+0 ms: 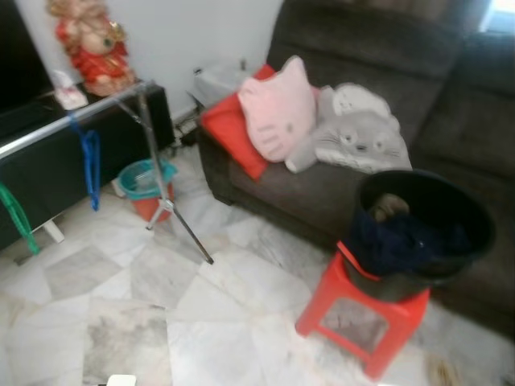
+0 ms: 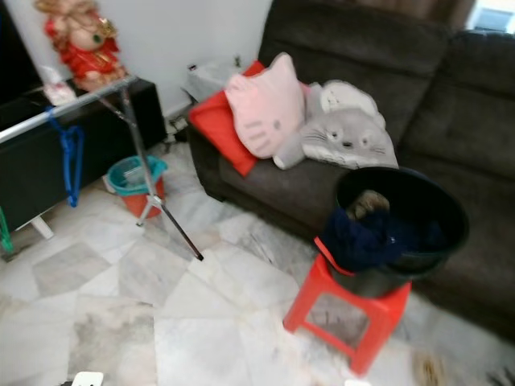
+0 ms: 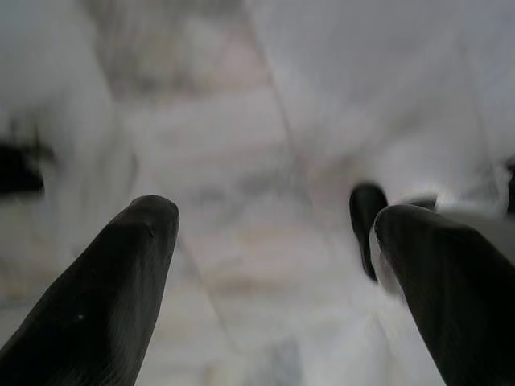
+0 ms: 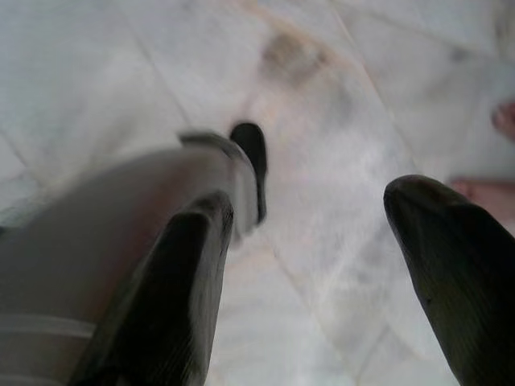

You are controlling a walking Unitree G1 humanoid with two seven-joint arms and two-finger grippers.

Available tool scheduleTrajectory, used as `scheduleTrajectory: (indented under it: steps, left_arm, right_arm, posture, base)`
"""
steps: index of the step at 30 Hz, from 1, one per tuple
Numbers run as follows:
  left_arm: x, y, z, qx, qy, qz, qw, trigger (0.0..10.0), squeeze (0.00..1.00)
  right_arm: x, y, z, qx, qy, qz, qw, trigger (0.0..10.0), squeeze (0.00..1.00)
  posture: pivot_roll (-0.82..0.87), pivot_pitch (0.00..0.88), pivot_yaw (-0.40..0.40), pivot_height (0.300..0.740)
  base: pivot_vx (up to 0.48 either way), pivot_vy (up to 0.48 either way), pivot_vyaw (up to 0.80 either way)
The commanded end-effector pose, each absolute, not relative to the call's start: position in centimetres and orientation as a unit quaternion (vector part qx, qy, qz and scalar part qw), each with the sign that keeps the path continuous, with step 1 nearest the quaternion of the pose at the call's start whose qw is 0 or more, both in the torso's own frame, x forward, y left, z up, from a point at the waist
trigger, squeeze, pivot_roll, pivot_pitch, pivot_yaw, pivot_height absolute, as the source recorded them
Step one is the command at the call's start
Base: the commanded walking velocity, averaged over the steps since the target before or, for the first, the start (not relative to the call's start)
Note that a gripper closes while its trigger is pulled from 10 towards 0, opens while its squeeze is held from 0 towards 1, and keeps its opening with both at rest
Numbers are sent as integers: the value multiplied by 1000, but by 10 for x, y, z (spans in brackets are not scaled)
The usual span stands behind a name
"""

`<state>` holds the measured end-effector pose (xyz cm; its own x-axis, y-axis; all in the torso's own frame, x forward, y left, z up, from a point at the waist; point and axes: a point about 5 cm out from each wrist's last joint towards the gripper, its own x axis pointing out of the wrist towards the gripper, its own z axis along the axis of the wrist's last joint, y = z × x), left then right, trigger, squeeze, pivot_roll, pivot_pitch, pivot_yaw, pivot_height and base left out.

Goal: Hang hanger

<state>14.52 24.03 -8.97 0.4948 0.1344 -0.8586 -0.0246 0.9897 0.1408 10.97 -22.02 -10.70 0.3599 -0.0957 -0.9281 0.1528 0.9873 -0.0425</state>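
Both grippers hanging over marble floor [image 1: 201, 322], fingers spread, holding nothing

Left gripper [image 3: 273, 273] and right gripper [image 4: 310, 265] nearest; black bucket [image 1: 426, 229] of clothes on red stool [image 1: 362, 318] at right; blue hanger [image 1: 90, 165] and green hanger [image 1: 16, 217] hooked on drying-rack rail [image 1: 72, 119] far left; sofa [image 1: 386, 96] beyond

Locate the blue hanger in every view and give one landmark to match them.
Left eye view: blue hanger hangs from the metal rail, far left.
Right eye view: same hanger, nearer the left edge.
Wrist views: marble floor under both tools, no hanger.
Shared landmark: red stool.
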Motion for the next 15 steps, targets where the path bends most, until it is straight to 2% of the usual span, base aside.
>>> scheduleTrajectory:
  steps: [1, 15]
  left_arm:
    - [144, 237, -91, 57, 502, 38, 862, 10000, 0]
    - [144, 236, -91, 60, 502, 33, 862, 10000, 0]
  right_arm:
    - [110, -222, -106, 26, 559, -81, 825, 10000, 0]
    - [110, -221, -107, 27, 558, -82, 825, 10000, 0]
  posture:
    - [39, 0, 36, 740]
    - [34, 0, 47, 740]
  base:
    - [0, 0, -781]
    - [0, 0, -781]
